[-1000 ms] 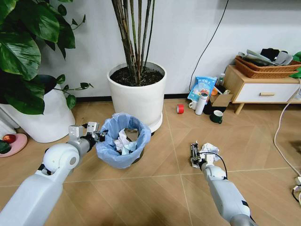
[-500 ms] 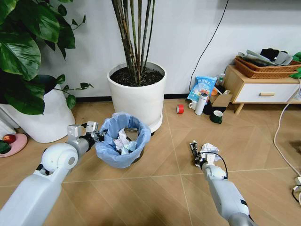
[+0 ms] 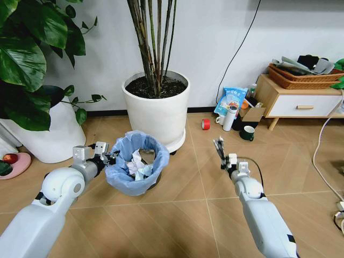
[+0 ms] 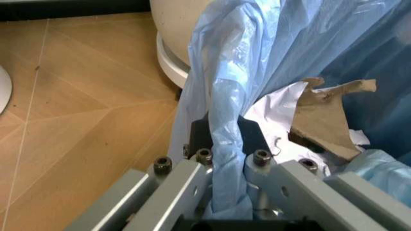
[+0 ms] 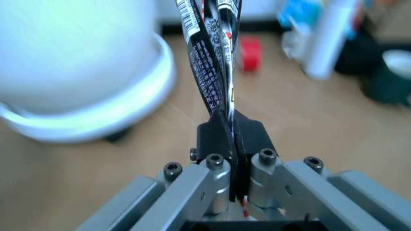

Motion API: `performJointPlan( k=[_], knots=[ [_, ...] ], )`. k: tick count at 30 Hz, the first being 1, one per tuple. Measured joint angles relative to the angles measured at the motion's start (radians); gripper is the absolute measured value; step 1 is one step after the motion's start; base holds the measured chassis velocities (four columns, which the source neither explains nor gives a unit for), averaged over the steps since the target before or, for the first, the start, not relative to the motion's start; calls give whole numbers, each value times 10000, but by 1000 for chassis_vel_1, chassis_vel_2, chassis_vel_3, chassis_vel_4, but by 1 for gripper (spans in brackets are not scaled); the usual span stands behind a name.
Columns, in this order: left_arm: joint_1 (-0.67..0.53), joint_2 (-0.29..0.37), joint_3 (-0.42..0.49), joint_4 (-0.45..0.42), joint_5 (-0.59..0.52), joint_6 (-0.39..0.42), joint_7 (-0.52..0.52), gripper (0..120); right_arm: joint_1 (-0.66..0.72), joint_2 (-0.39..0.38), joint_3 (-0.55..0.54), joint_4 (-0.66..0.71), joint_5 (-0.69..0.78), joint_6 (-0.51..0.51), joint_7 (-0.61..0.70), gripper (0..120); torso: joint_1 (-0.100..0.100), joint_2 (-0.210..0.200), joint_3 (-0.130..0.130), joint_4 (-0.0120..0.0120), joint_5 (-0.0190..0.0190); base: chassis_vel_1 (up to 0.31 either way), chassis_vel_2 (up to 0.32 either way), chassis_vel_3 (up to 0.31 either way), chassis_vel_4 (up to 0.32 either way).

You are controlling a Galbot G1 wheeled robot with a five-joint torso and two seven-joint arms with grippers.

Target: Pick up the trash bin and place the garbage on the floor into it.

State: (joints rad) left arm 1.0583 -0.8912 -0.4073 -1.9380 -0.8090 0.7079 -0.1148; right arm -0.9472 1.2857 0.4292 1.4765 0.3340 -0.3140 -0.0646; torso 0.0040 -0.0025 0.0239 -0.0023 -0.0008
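While the left gripper stays out of the way at lower left, clenched on the bag-lined rim of the trash bin, the right gripper sits centre-right of the frame, jaws pinched on a dark wrapper. Wrapper looks thin, light, floppy foil, likely slick; it stands up out of the pads in the right wrist view, so a firm pinch near its end seems right. Bin is light and its liner is soft and crinkly, so grip on the rim edge, not the loose bag. Bin sits low-centre-left, in front of the white plant pot, paper already inside. Right arm stretched forward from lower right, wrist raised; left arm reaching in from lower left, forearm level.
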Motion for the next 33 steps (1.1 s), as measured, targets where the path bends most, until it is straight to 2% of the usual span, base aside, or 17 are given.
performJointPlan(
  k=[2, 3, 5, 6, 7, 9, 11, 16, 26, 29, 33],
  knots=[
    [16, 4, 6, -24, 12, 0, -21, 0, -135, -304, -219, 1170, 572, -376, 65, 0, 0, 0, -1, 0, 0, 0, 0, 0, 0],
    [16, 4, 6, -24, 12, 0, -21, 0, -135, -304, -219, 1170, 572, -376, 65, 0, 0, 0, -1, 0, 0, 0, 0, 0, 0],
    [-2, -29, 41, -34, 26, 9, -66, 0, -205, -688, -424, 2113, 1032, -636, 71, 0, 0, 0, -1, 2, -2, 0, 0, 0, 0],
    [-87, -81, 142, -36, 26, 24, -163, 0, -203, -1152, -602, 2930, 1438, -832, 50, 0, -1, 0, -1, 2, 0, 0, 0, 0, 0],
    [-87, -81, 142, -36, 26, 24, -163, 0, -203, -1152, -602, 2930, 1438, -832, 50, 0, -1, 0, -1, 2, 0, 0, 0, 0, 0],
    [-294, -143, 400, 34, 36, 35, -238, 0, -85, -1733, -722, 3752, 1890, -1032, -25, 0, 0, 0, -1, 1, -1, 0, 0, 0, 0],
    [-402, -168, 543, 82, 41, 43, -270, 0, -6, -1923, -767, 4005, 2073, -1098, -57, 0, -1, 0, -1, -1, -1, 0, 0, 0, 0],
    [-1301, -402, 1626, 495, 35, 84, -455, 0, 776, -2748, -1514, 5036, 3299, -1443, -414, 0, 0, 0, 0, 1, 0, 0, 0, 0, 0],
    [-2741, -912, 2840, 1390, -19, 106, -581, 0, 1319, -2866, -3118, 5513, 3779, -1633, -581, 0, 0, 0, 1, -1, 1, 0, 0, 0, 0],
    [-3224, -1119, 3204, 1713, -111, 122, -668, 0, 1635, -2599, -3767, 5200, 3716, -1488, -273, 0, 0, 0, 1, -1, -1, 0, 0, 0, 0],
    [-3404, -1201, 3310, 1842, -137, 130, -689, 0, 1816, -2416, -3980, 4853, 3565, -1450, -208, 0, 0, 0, 1, 0, -2, 0, 0, 0, 0]
  ],
)
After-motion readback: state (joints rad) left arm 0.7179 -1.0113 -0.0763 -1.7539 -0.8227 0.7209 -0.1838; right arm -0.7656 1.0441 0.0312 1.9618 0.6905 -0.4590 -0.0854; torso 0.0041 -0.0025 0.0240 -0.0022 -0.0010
